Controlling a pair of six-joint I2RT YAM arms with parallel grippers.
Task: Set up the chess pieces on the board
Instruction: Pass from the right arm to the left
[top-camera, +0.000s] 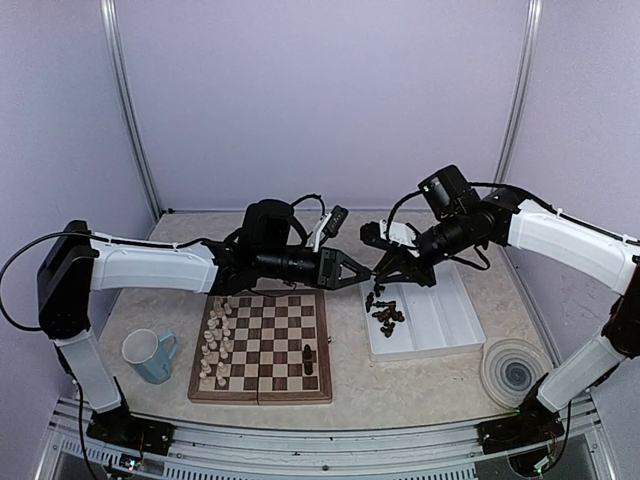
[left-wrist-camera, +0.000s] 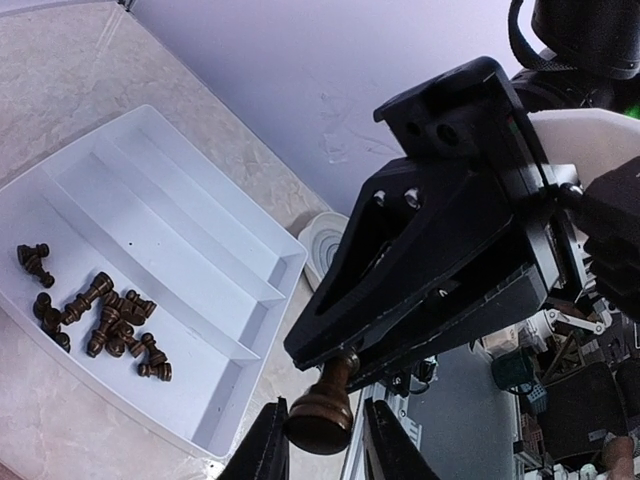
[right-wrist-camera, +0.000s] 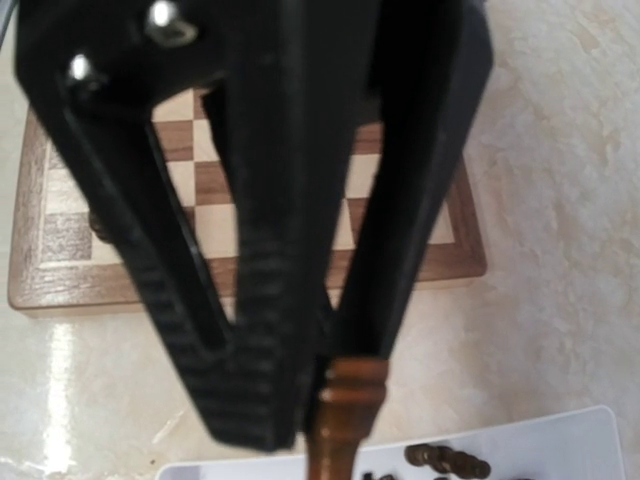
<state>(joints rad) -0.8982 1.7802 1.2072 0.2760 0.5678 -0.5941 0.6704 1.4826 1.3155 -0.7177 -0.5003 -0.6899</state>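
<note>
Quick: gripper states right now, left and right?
Left gripper: jaws either side of the dark chess piece, grip cannot be told.
Right gripper: closed, holding that piece.

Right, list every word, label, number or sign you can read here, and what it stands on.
None: no readable text.
The square wooden chessboard, the white ridged plastic tray and the pale blue ceramic mug bear no lettering.
The clutter at the lower right of the left wrist view is too blurred to read.
</note>
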